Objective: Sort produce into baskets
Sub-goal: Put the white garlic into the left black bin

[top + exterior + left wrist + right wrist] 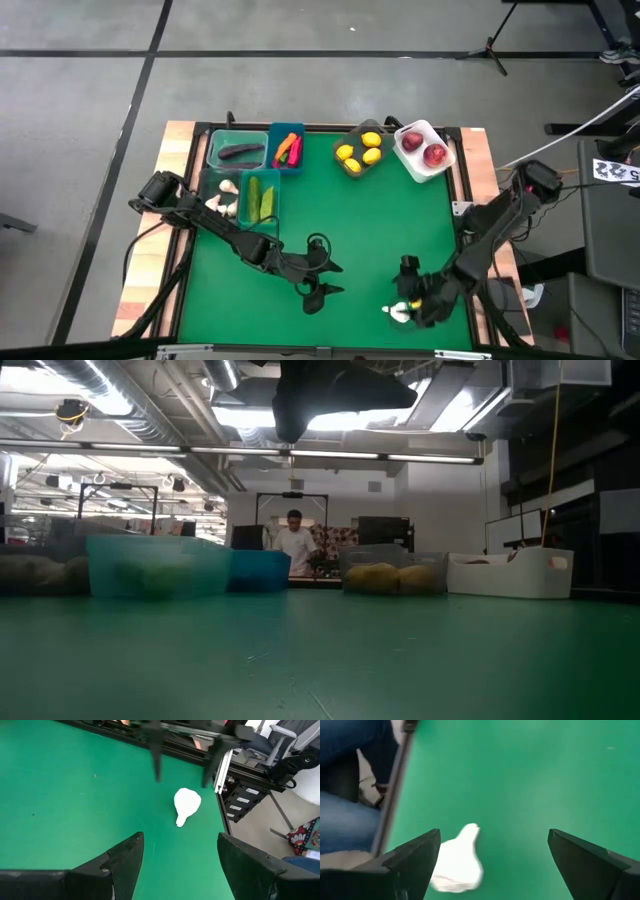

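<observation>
The garlic bulb (400, 312) lies on the green mat (370, 220) near the table's front edge, toward my right side, well apart from the baskets at the back. My right gripper (418, 308) hangs right over it with its fingers spread wide and nothing between them; in my right wrist view the bulb (457, 862) sits close to one finger (412, 857) rather than centred in the gap, and I cannot tell whether it touches. The bulb is white and pear-shaped, fat at one end and narrowing to a short stem, lying on its side; my left wrist view shows it (186, 805) with the stem pointing toward my left gripper's side. My left gripper (325, 279) waits over the mat near the front middle, open and empty, facing the bulb from a little way off. At the back left stand the teal basket (214, 150) with a dark eggplant (241, 153), the blue basket (274, 135) with peppers (289, 150), and the green basket (275, 205) with cucumbers (258, 199); at least three more garlic bulbs (225, 197) rest in a dark basket just left of it. Further right are the grey basket (350, 130) of lemons (359, 153) and the white basket (450, 155) holding two apples (424, 148).
</observation>
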Tool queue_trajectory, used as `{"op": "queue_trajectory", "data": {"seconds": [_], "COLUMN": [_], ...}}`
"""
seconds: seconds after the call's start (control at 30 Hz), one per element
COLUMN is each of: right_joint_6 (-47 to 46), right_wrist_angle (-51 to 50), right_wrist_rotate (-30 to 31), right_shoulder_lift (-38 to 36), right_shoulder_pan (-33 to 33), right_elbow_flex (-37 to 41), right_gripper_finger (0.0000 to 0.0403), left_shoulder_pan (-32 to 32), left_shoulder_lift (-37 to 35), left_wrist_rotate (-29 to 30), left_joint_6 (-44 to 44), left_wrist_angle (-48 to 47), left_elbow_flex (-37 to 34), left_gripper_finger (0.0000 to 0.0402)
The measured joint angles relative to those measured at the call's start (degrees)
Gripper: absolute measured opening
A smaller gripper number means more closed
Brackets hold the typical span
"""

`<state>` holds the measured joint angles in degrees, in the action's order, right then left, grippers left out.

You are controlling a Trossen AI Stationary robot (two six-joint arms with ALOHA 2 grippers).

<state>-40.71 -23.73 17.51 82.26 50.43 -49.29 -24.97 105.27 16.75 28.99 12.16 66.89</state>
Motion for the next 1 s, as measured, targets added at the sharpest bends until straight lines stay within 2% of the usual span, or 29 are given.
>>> {"op": "queue_trajectory", "data": {"seconds": [0.1,0.3,0.4,0.67,0.87,1.0], "right_joint_6": [-1.4,-10.2,-13.6,-21.8,-22.7,-21.8], "right_wrist_angle": [-3.0,-12.2,-12.3,-13.4,-13.5,-13.3], "right_wrist_rotate": [1.2,5.2,5.3,0.1,-0.2,1.4], "right_shoulder_lift": [3.7,9.9,12.5,20.1,23.9,24.1], "right_shoulder_pan": [2.3,5.7,6.3,6.3,6.2,6.3], "right_elbow_flex": [-5.2,-12.5,-13.1,-13.1,-13.2,-13.2], "right_gripper_finger": [0.0369,0.0369,0.0369,0.0369,0.0368,0.0338], "left_shoulder_pan": [0.0,-0.1,-0.3,-1.7,-2.9,-2.9], "left_shoulder_lift": [0.0,0.0,0.0,0.0,0.0,0.0], "left_wrist_rotate": [0.2,0.3,0.3,0.3,0.5,0.5], "left_joint_6": [0.0,0.1,0.1,0.3,0.3,0.0], "left_wrist_angle": [0.0,0.0,0.1,0.0,0.0,0.0], "left_elbow_flex": [0.0,0.0,0.0,0.0,0.0,0.0], "left_gripper_finger": [0.0246,0.0246,0.0246,0.0246,0.0246,0.0246]}}
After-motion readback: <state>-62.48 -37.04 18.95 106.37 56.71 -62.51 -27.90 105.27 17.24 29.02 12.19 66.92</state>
